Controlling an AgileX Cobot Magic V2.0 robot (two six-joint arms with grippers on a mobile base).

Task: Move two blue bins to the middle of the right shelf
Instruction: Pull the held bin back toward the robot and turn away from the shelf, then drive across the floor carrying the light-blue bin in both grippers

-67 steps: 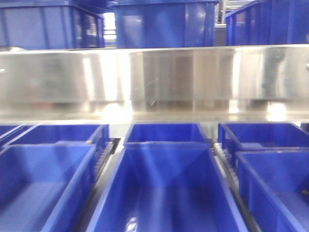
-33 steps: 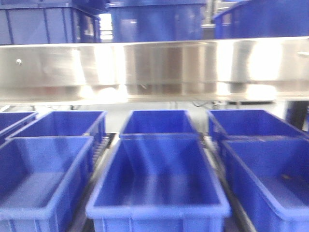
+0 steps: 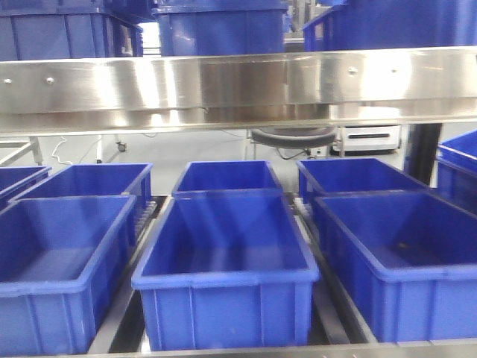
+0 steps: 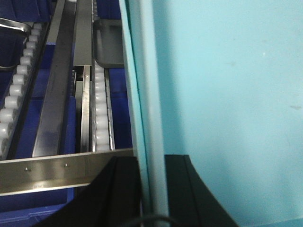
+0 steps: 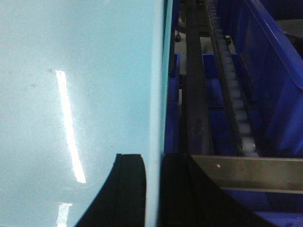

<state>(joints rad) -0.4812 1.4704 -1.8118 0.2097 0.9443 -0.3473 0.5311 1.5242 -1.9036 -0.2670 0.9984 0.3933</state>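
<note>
Pale blue bin [image 4: 227, 94] hangs between both arms, left claw [image 4: 151, 163] clamped on its 9 o'clock rim, right claw [image 5: 154, 163] on the 3 o'clock one, steel shelf rail [image 3: 238, 82] dead ahead at 12.

Overall light: you have bright, even light from above in the front view, and the colours look a little washed.
Glare: the steel rail [image 3: 238, 82] burns out to white patches at 10 and 1 o'clock.
Haze: the inner walls of the dark blue bins [image 3: 223, 253] carry pale reflected streaks.
Lamp streak: in the right wrist view a long white reflection lies on the pale blue bin [image 5: 71, 94] at 8 o'clock.
Shadow: in the left wrist view a soft shadow runs down the bin wall near the frame's centre.
Sharpness: all views are slightly soft, and the close bin rims are out of focus.
Dark parts: the left gripper [image 4: 150, 161] and the right gripper [image 5: 154, 158] at 6 o'clock are nearly black, without detail.
</note>
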